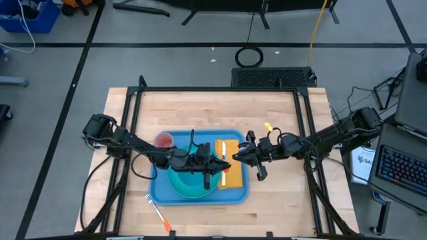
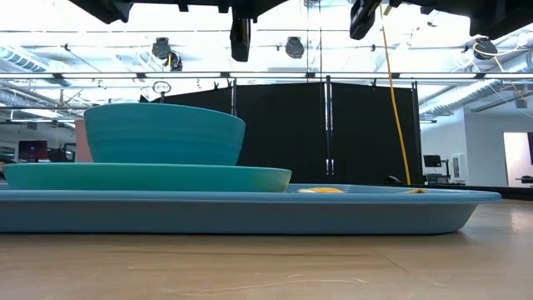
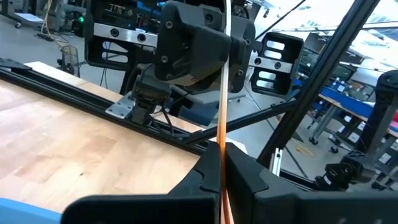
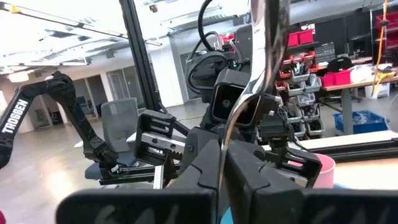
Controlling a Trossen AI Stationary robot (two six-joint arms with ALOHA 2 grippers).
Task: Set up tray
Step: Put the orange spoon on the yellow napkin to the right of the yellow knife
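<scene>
The tray (image 1: 200, 195) lies flat on the tabletop (image 1: 280, 120), near its middle, long axis running left to right. It looks stiff, light and smooth, best gripped by the raised rim. Above it, the left gripper (image 3: 222, 171) has its fingers pinching a thin orange utensil handle (image 3: 222, 93); the right gripper (image 4: 222, 163) has its fingers pinching a shiny metal utensil handle (image 4: 268, 37).
</scene>
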